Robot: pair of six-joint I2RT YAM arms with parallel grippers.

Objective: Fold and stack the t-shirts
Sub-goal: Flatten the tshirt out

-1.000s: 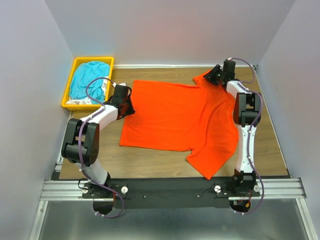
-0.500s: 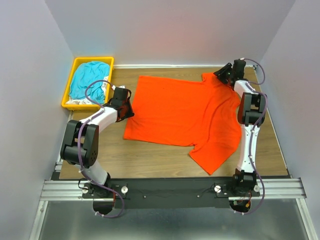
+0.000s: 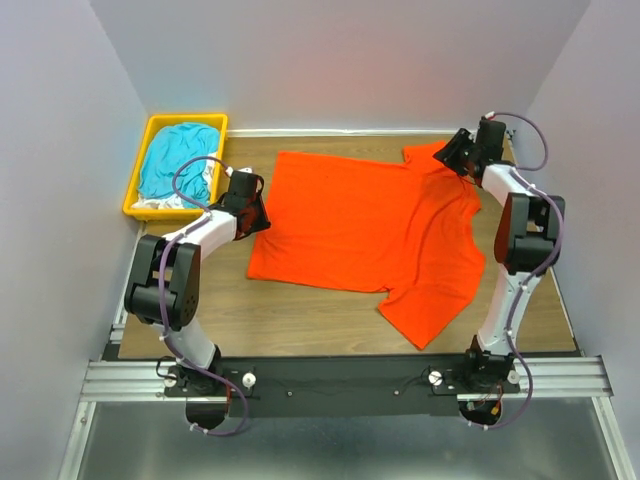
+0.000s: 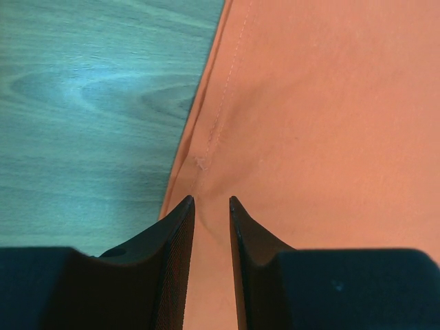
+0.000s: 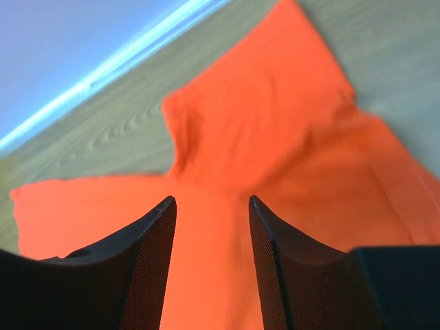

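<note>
My left gripper (image 4: 211, 199) is clenched on the side edge of the orange-red t-shirt (image 3: 370, 230). The cloth puckers right at its tips, with bare table (image 4: 89, 103) just to its left. My right gripper (image 5: 211, 199) is released, jaws wide, over the shirt's far sleeve, and cloth spreads flat beneath it. Beyond my left gripper and well apart from it, the teal-blue t-shirt (image 3: 178, 160) lies heaped in the yellow bin (image 3: 185, 118) over some white fabric (image 3: 160, 203).

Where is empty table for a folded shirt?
Front left, bare wood between the near hem of the orange shirt and the left arm. Also a thin strip between yellow bin and shirt. The bin is full; the right arm crowds the right edge.
</note>
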